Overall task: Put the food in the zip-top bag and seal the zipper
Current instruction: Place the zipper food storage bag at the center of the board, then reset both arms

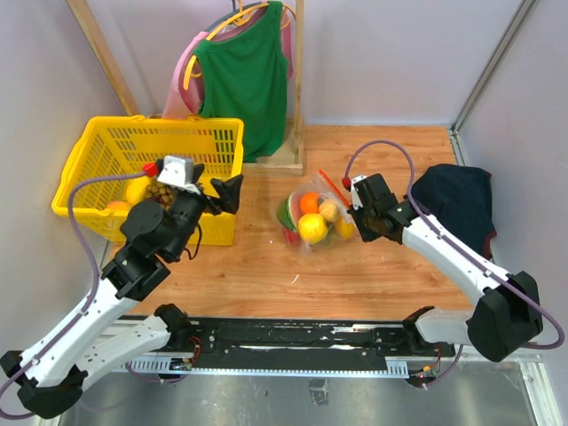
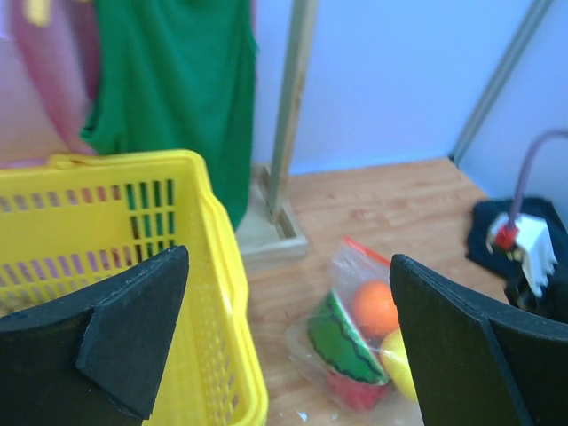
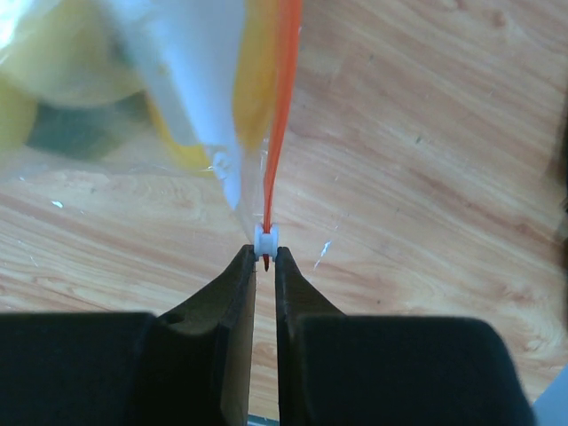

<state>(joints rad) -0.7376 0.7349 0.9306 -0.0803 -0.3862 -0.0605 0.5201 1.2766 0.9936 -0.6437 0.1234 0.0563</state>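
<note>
Right gripper point(image 3: 264, 256) narrow, tips almost touching, pinched on the zipper point(image 3: 282, 106) at its white slider point(image 3: 265, 237). Red-orange strip running straight up from the tips, over bare wood of the table point(image 3: 426, 177). Just left of the strip, the clear crinkled bag point(image 3: 191, 115), blurred yellow shapes behind the plastic.

Seen from above: bag lying mid-table, between the two arms, right gripper at its right edge. Food point(image 1: 312, 228) packed inside: a yellow piece nearest the arms, an orange one behind it, a watermelon slice on the left, something red underneath. Mouth sealed or not along its length: impossible to tell.

Left gripper point(image 2: 291, 266) wide open, nothing between the pads, raised beside the right wall of the yellow basket point(image 2: 217, 293), well apart from the bag. More food in the basket, yellow and orange, partly hidden by the arm.

Further out: navy cloth point(image 1: 457, 200) heaped to the right of the right arm; green top point(image 1: 244, 80) on a hanger at the back, next to a wooden post point(image 1: 299, 71).
</note>
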